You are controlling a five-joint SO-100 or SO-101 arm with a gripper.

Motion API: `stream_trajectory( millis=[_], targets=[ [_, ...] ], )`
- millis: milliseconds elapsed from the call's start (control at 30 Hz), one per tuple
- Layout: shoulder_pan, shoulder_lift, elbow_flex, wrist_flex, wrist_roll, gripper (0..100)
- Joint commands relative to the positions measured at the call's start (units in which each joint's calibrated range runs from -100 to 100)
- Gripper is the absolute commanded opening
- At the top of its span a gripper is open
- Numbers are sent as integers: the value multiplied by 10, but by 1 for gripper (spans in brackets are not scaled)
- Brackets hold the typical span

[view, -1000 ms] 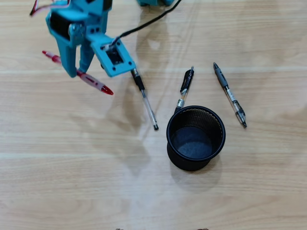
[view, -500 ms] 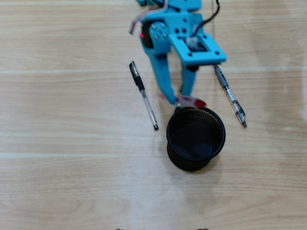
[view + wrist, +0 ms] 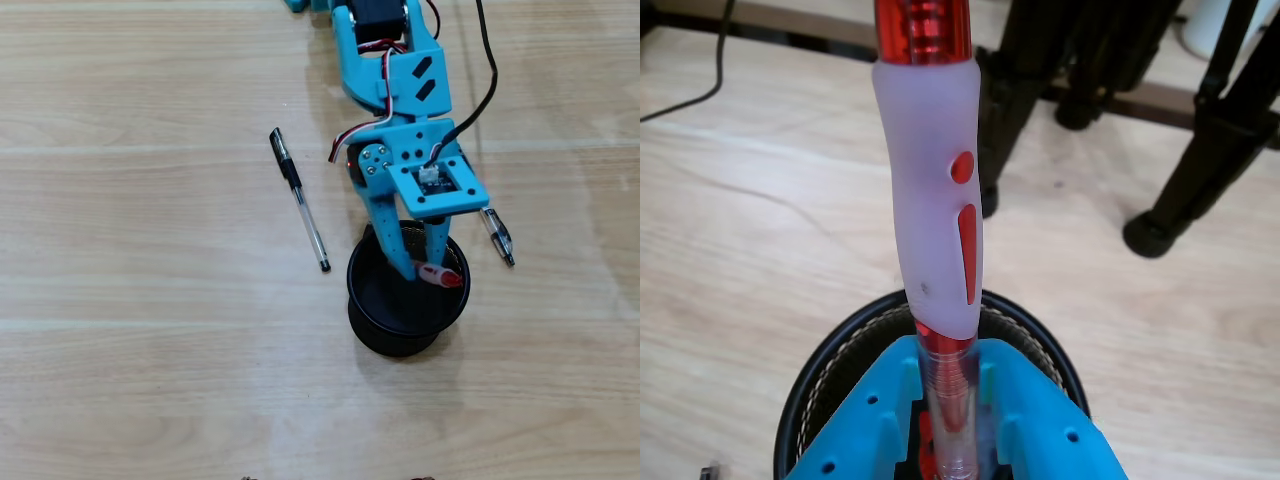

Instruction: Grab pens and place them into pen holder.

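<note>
My blue gripper [image 3: 425,270] hangs over the black mesh pen holder [image 3: 372,322], shut on a red pen [image 3: 441,277] that it holds tilted inside the cup's mouth. In the wrist view the red pen [image 3: 937,200], with its translucent white grip, rises between my two blue fingers [image 3: 872,425], and the holder's rim [image 3: 812,388] lies below them. A black-capped clear pen [image 3: 299,198] lies on the table left of the holder in the top view. Another dark pen [image 3: 498,236] lies right of the gripper in the top view, partly hidden under the camera mount.
The table is light wood [image 3: 150,350]. A black cable [image 3: 487,70] runs along the arm at the upper right. In the wrist view black tripod legs [image 3: 1200,150] stand on the table beyond the holder.
</note>
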Motion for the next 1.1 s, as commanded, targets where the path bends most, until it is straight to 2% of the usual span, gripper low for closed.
stream_trajectory(
  millis=[0,133,367,400,433,467,533,733,833,1067],
  targets=[
    [1,-34,-5,-15,2,3],
    [1,-34,-5,-20,15,11],
    [2,-41,-11,-21,28,11],
    [5,-44,-12,-15,40,11],
    [9,-54,-24,-14,88,11],
    [10,-67,-28,-3,112,11],
    [22,-99,-34,77,152,11],
    [116,-176,-45,449,246,11],
    [174,-170,-4,580,261,11],
    [169,-79,69,582,260,11]
  ],
)
